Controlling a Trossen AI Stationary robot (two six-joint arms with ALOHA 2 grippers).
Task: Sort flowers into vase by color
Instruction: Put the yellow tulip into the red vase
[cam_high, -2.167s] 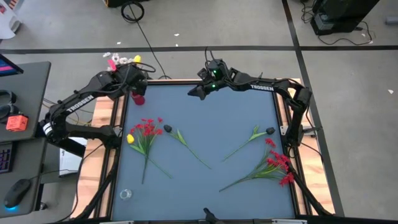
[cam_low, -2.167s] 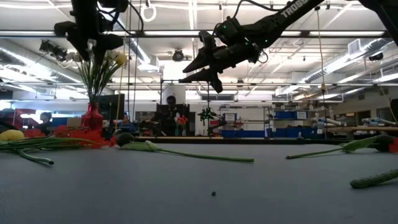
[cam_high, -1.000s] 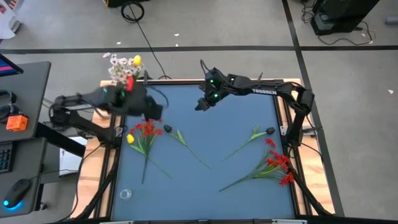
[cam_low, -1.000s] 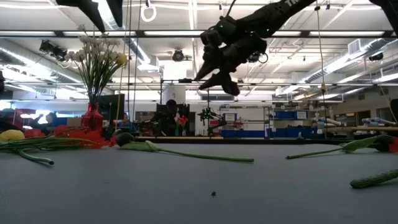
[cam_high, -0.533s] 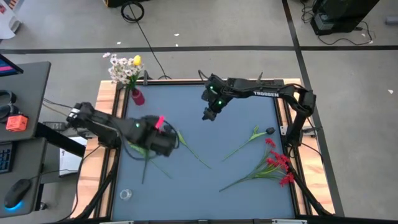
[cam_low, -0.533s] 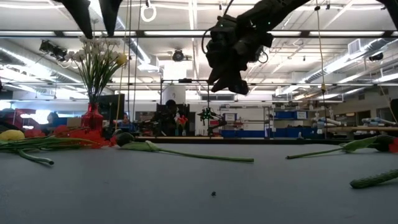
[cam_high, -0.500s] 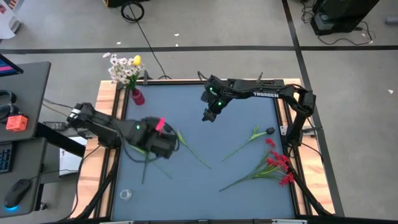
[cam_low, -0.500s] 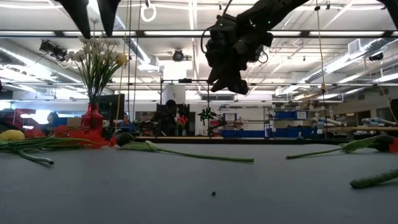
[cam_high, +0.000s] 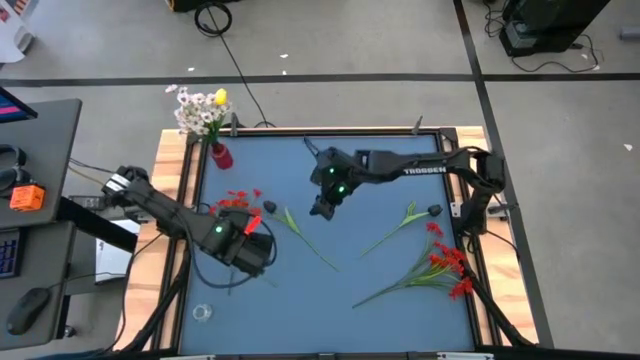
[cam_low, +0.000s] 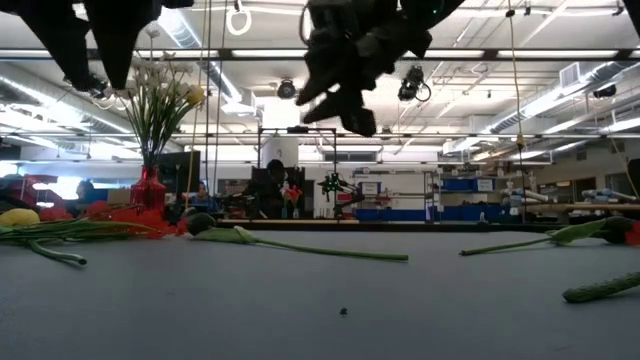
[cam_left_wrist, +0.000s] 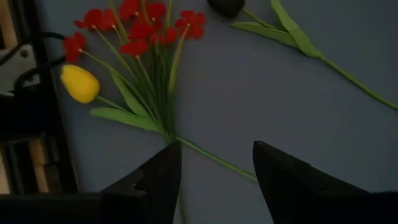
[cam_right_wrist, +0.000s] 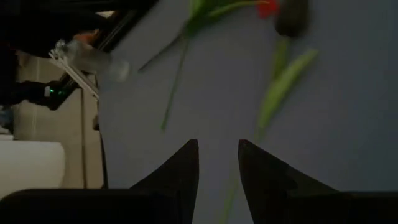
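The left claw (cam_left_wrist: 214, 177) hangs above the table (cam_high: 380, 250) with its fingers parted and nothing between them, over the stems of the red spray (cam_left_wrist: 140, 28) and the yellow tulip (cam_left_wrist: 79, 84) that lie together near the table's left edge. Just beyond them lies a flower with a dark bud (cam_left_wrist: 225, 6) and a long leafy stem.

The right claw (cam_right_wrist: 217, 165) hovers over the table's middle, its fingers a narrow gap apart and empty, above that same dark-bud stem (cam_right_wrist: 283, 78); the view there is blurred, so I cannot tell how close it is.

The red vase (cam_high: 221, 156) stands at the table's far left corner, holding white blossoms (cam_high: 195, 115) and one yellow bloom (cam_high: 220, 97). Toward the right edge lie another dark-bud flower (cam_high: 410, 218) and a larger red spray (cam_high: 445, 265).
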